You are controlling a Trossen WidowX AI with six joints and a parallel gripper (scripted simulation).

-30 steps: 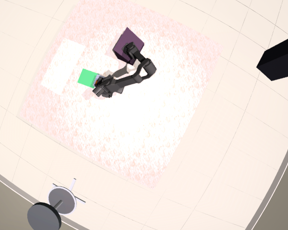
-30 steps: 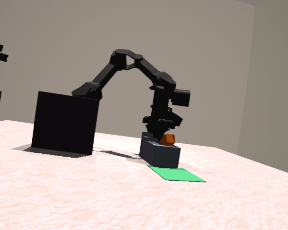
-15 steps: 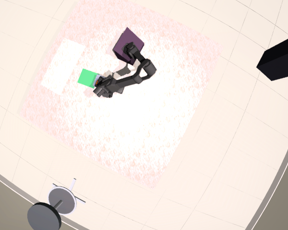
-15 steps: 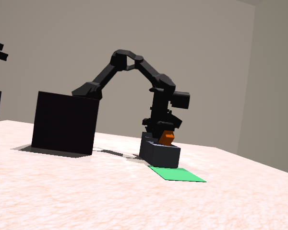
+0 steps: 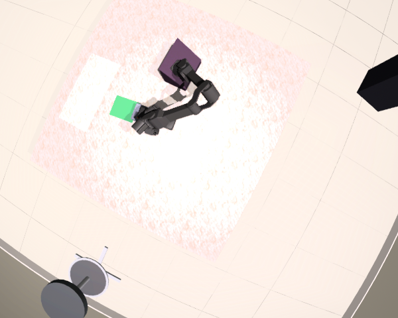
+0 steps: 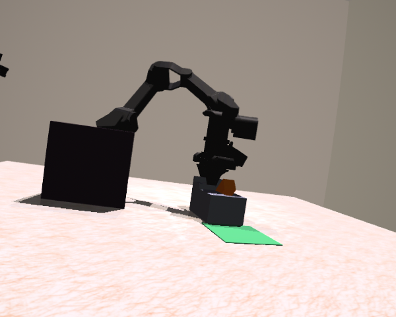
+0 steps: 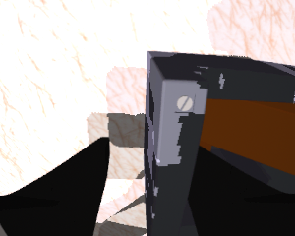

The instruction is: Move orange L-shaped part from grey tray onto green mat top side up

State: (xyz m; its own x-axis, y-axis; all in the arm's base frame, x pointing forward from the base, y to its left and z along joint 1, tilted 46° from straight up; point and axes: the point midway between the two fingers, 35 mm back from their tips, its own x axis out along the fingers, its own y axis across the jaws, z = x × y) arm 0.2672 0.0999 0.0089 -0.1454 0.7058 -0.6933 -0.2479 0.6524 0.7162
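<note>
The orange part (image 6: 226, 187) (image 7: 256, 128) is tipped in the grey tray (image 5: 136, 110) (image 6: 225, 209) (image 7: 168, 147): the end nearest the mat stands up above the rim in the exterior view. My gripper (image 6: 212, 183) (image 7: 144, 145) points down at the other end of the tray, its fingers part open. In the wrist view the tray's end wall with a screw head shows between the fingers, and the right finger overlaps the part's near end. The fingertips' contact with the part is hidden. The green mat (image 5: 122, 107) (image 6: 245, 236) lies flat beside the tray, with nothing on it.
The arm stands on a dark purple block (image 5: 189, 51) (image 6: 85, 164) behind the tray. A white rectangle (image 5: 89, 92) lies beyond the mat. The tray's walls rise around the part.
</note>
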